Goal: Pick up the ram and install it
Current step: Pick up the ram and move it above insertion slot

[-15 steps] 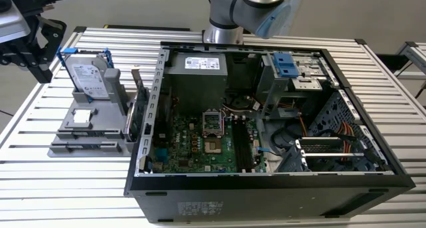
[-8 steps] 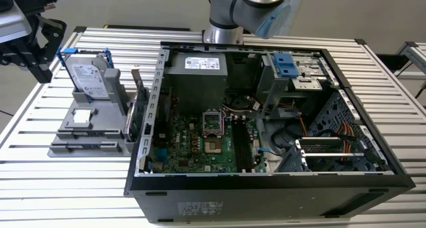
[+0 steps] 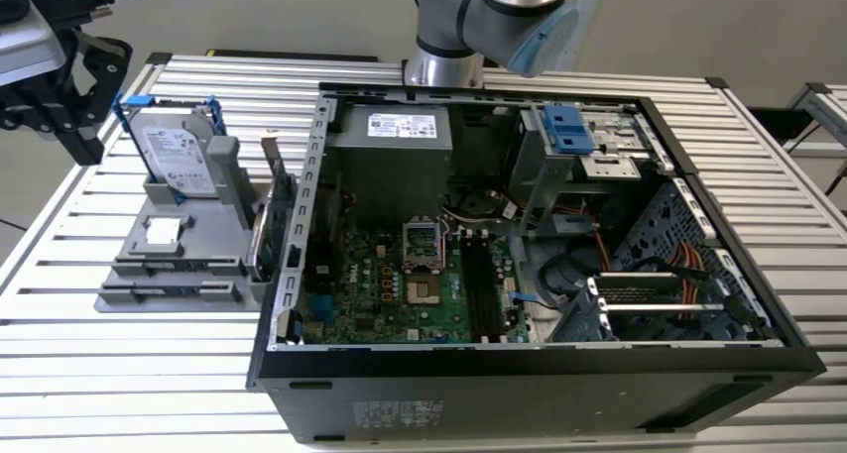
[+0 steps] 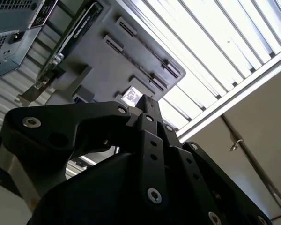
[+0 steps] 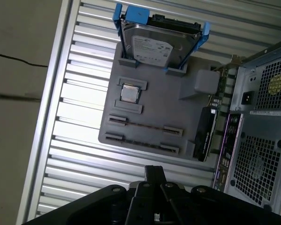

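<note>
**Gripper aloft by the parts tray, ram not yet picked up**

Hangs high over the slatted table (image 3: 133, 374) at the exterior view's far left: the black gripper (image 3: 66, 126), well apart from everything beneath it. Shut. No part seen in its grasp in either wrist view. Touches nothing.

Looks down, in the first wrist view, on a grey parts tray (image 5: 164, 103) lying flat on the table. On that tray, the ram (image 5: 144, 125): set on edge, seen as a thin dark line running between two end clips, well apart from the gripper. Just beside it, a second pair of clips in a parallel row; cannot tell what sits there.

Elsewhere on the tray:
- a processor chip (image 5: 129, 93) in a square recess
- a silver hard drive (image 5: 152, 47) in blue rails, propped at a tilt at the end away from the ram
- a dark expansion card (image 5: 205, 131) standing on edge along the side next to the computer case (image 3: 530, 374)

Case open, lying on its side just beside the tray on the exterior view's right. Inside:
- a green motherboard (image 3: 397, 284)
- long black memory slots (image 3: 483, 284)
- a grey power supply (image 3: 397, 141)
</note>
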You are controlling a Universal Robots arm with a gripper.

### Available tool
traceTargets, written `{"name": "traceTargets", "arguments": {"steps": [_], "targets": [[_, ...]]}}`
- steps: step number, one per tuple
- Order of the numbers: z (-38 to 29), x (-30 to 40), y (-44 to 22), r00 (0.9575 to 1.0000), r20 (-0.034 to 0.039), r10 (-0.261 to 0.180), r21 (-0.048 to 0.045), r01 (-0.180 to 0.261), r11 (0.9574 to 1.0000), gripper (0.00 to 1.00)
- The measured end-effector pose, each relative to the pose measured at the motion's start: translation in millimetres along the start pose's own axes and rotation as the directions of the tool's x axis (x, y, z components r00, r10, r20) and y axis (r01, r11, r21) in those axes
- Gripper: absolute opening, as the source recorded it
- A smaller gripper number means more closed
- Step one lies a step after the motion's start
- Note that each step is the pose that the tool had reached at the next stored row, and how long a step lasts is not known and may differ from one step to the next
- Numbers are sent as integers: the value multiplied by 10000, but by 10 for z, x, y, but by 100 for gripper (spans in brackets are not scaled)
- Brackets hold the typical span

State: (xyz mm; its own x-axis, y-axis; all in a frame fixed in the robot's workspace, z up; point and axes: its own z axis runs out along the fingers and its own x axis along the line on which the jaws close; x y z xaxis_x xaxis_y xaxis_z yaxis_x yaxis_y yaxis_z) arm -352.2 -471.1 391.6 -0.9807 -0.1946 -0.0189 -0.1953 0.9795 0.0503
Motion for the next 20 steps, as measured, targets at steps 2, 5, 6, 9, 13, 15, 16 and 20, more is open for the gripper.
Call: {"name": "traceTargets", "arguments": {"steps": [2,5,6,9,13,15,16,20], "targets": [[0,0,0,10000,-2,-35,-1,35,10000,0],[0,0,1,10000,-5,-91,-2,91,10000,0],[0,0,1,9999,-6,-109,-2,109,9999,0],[0,0,2,9999,-8,-167,-3,167,9999,0],[0,0,2,9997,-12,-242,-5,242,9997,0],[0,0,2,9996,-14,-279,-5,279,9996,0],[0,0,3,9996,-15,-296,-6,296,9996,0],[0,-1,4,9993,-18,-369,-7,369,9993,0]]}}
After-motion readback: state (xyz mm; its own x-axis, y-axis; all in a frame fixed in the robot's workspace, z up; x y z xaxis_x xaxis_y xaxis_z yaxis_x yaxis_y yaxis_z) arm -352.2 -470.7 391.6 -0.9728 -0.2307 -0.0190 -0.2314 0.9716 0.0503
